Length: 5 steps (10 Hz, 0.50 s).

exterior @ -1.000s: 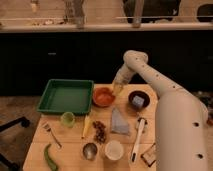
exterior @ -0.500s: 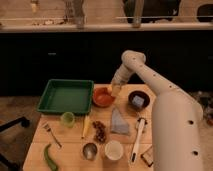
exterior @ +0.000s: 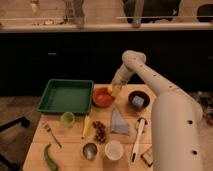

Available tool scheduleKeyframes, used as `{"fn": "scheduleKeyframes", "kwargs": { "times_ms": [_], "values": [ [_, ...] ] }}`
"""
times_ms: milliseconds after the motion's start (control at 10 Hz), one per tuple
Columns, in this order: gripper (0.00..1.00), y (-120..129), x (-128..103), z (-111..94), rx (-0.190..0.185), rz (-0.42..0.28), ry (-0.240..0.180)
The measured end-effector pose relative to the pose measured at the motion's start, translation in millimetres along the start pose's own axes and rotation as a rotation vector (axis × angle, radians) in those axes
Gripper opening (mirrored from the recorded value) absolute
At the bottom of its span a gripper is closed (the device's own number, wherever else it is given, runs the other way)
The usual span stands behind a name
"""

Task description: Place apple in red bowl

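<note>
The end effector hung at the right rim of the round shallow orange-red bowl, fingers pressed together on the small orange-yellow apple, which sat at the fingertips just over or beside that rim; whether it had cleared the rim could not be told. The main risk, as a judgement: a release from here would drop the apple on the rim or outside it, and it would roll across the pale wooden counter toward the dark brown-black bowl just to the right. The cause would be the end effector being off the bowl's centre. A second risk: the fingers coming down could catch the rim and tip or shove the light bowl toward the green rectangular plastic tray, which stood just beside it on the left. A release from too high could bounce the fruit out of a bowl this shallow. The grey folded cloth wedge lay nearer the front, and the long yellow wedge-shaped piece and the lime-green cup were well apart from the drop point, so contact with them looked unlikely. The white arm reached over the dark bowl, so a low pull-back could brush it.
</note>
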Motion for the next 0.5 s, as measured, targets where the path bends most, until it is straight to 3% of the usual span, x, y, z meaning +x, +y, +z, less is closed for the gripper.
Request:
{"fn": "scheduleKeyframes", "kwargs": {
  "times_ms": [300, 500],
  "values": [
    [0.0, 1, -12, 40, -0.092, -0.028, 0.008],
    [0.0, 2, -21, 49, -0.12, -0.044, 0.007]
  ]
}}
